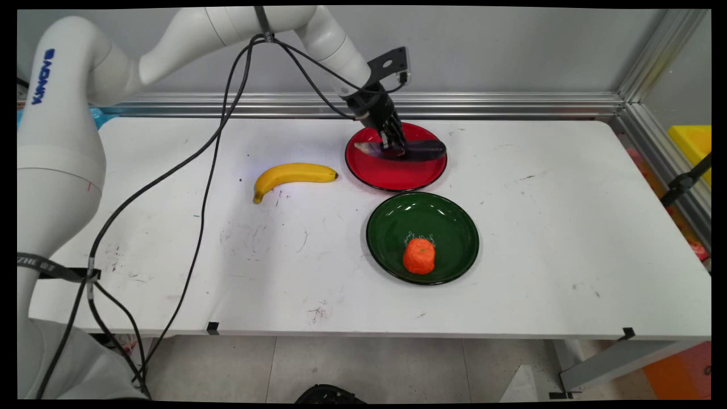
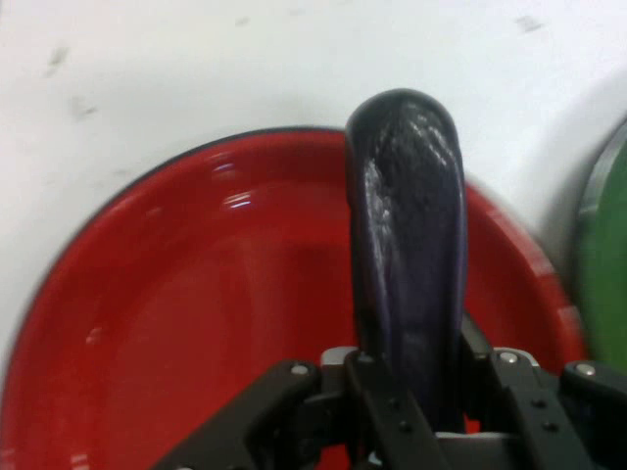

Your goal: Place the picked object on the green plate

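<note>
Nearest you, an orange fruit (image 1: 419, 255) sits in the green plate (image 1: 386, 227); a banana (image 1: 292, 175) lies on the table (image 1: 568, 227) to the left. Beyond, your gripper (image 1: 392, 145) is clenched around a dark eggplant (image 2: 409, 235) held just above the red plate (image 2: 196, 323), fingers astride its middle.

The gripper (image 1: 393, 146) is down over the red plate (image 1: 392, 173), its fingers on either side of a dark purple eggplant (image 1: 423, 150) that is held just above the plate. Just in front of the gripper sits a green plate (image 1: 448, 218) with an orange fruit (image 1: 419, 255) near its front rim. A yellow banana (image 1: 289, 175) lies on the white table (image 1: 568, 238), off to the gripper's left.
</note>
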### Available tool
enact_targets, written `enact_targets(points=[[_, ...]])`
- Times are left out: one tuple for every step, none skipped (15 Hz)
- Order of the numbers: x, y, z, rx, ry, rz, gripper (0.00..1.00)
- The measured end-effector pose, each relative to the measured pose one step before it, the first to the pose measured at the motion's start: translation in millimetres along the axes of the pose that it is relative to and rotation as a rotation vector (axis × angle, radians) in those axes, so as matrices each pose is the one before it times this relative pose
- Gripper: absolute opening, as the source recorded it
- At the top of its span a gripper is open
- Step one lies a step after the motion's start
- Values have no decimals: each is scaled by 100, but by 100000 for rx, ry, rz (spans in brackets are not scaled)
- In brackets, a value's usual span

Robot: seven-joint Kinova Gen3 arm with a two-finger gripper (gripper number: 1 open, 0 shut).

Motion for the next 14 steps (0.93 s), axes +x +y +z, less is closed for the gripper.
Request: enact_targets(points=[[401, 1060, -275, -1019, 235, -601, 0], [366, 1039, -153, -1047, 172, -321, 0], [388, 1263, -108, -1301, 269, -224, 0], [301, 1075, -44, -1173, 203, -77, 0], [294, 1441, -24, -1540, 185, 77, 0], [160, 1028, 33, -1115, 81, 80, 0], [155, 1128, 92, -1231, 62, 49, 0], [62, 1062, 111, -1061, 27, -84, 0], [12, 834, 147, -684, 175, -397, 0], [-19, 522, 102, -389, 131, -270, 0], [-47, 850, 239, -598, 315, -466, 0], [-39, 646, 237, -419, 302, -398, 0], [-53, 576, 243, -273, 318, -324, 0], [-91, 627, 377, -169, 508, -268, 0]])
